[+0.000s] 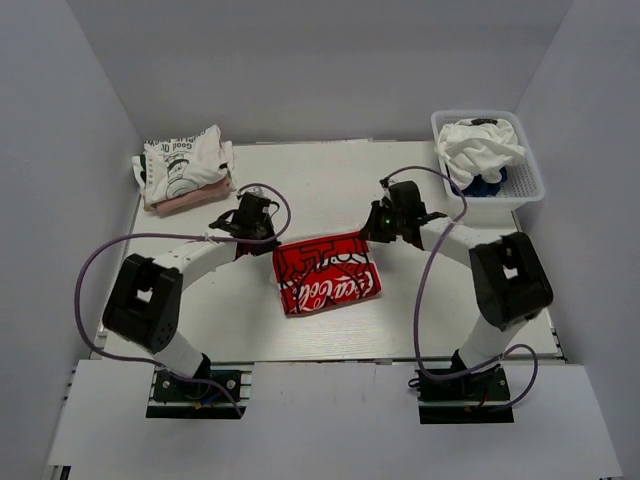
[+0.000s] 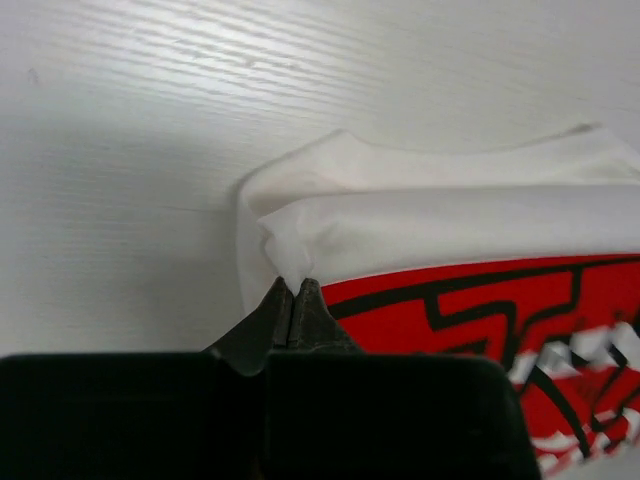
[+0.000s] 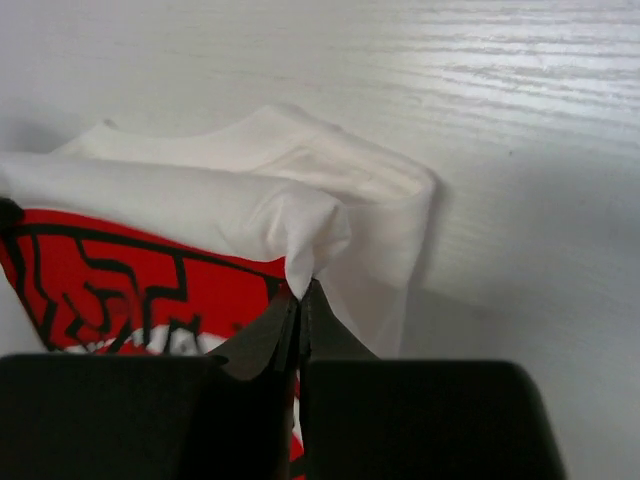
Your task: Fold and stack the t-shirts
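While the red-print shirt (image 1: 327,272) lies midway on the surface (image 1: 240,322) seen from above, the left pincer (image 1: 268,238) and right pincer (image 1: 372,235) meet its far corners. Left wrist: that pincer is closed on a white corner fold. Right wrist: its pincer likewise pinches the opposite corner.

Soft matt cloth t-shirt (image 1: 325,278), smooth table (image 1: 320,170) with fine wood grain and slight sheen, plastic lattice basket (image 1: 510,197)
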Robot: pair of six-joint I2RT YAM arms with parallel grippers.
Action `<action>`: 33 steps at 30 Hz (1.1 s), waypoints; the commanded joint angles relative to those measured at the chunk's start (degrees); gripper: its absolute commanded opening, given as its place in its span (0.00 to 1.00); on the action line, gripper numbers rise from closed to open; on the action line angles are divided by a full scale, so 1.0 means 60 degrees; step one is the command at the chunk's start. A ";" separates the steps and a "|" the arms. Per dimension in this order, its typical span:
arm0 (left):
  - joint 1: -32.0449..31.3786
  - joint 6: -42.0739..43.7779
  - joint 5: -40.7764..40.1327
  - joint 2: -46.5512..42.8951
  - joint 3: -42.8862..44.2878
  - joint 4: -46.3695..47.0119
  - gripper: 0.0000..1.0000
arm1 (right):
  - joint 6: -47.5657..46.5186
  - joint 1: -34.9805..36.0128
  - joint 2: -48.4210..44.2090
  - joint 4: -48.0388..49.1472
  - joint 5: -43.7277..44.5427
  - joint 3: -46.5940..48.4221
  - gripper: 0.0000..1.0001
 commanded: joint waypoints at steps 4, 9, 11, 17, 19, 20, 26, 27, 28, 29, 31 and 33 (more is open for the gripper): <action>0.0361 -0.1037 -0.2056 0.1834 0.0835 -0.0366 0.00 | -0.0011 -0.0178 0.2128 -0.0042 0.0949 0.1650 0.00; 0.0551 -0.1037 -0.1851 0.2935 0.1817 -0.0820 0.00 | -0.0230 -0.0237 0.2803 -0.0804 0.1199 0.2486 0.10; 0.0551 -0.1037 -0.1749 0.2849 0.1905 -0.0937 0.01 | -0.0376 -0.0207 0.2672 -0.0745 0.1024 0.2471 0.20; 0.0551 -0.0642 -0.1514 0.1911 0.1906 -0.1025 1.00 | -0.0875 -0.0164 0.1764 -0.0715 0.0511 0.2662 0.62; 0.0551 -0.0642 -0.1412 0.1531 0.1732 -0.1273 1.00 | -0.0905 -0.0193 0.1414 -0.0584 0.0438 0.2515 0.80; 0.0551 -0.0642 -0.1411 0.1370 0.1614 -0.1274 1.00 | -0.0847 -0.0222 0.1209 -0.0627 0.0452 0.2428 0.89; 0.0245 -0.0246 0.0241 0.0096 -0.0420 -0.0280 1.00 | -0.0554 -0.0207 -0.0386 -0.0598 0.1008 0.1169 0.90; 0.0244 -0.0159 0.0737 0.0094 -0.0640 -0.0104 1.00 | -0.0466 -0.0207 -0.0550 -0.0584 0.1052 0.0979 0.90; 0.0244 -0.0158 0.0887 0.0094 -0.1005 0.0130 1.00 | -0.0422 -0.0222 -0.0682 -0.0555 0.1082 0.0557 0.90; 0.0156 -0.0158 0.0888 0.0094 -0.1125 0.0234 1.00 | -0.0421 -0.0208 -0.1089 -0.0583 0.1111 0.0451 0.90; 0.0040 -0.0158 0.1194 0.0094 -0.1330 0.0452 1.00 | -0.0377 -0.0193 -0.1413 -0.0555 0.1228 0.0057 0.90; -0.0064 -0.0158 0.1312 0.0211 -0.1418 0.0673 1.00 | -0.0334 -0.0222 -0.1721 -0.0569 0.1389 -0.0135 0.90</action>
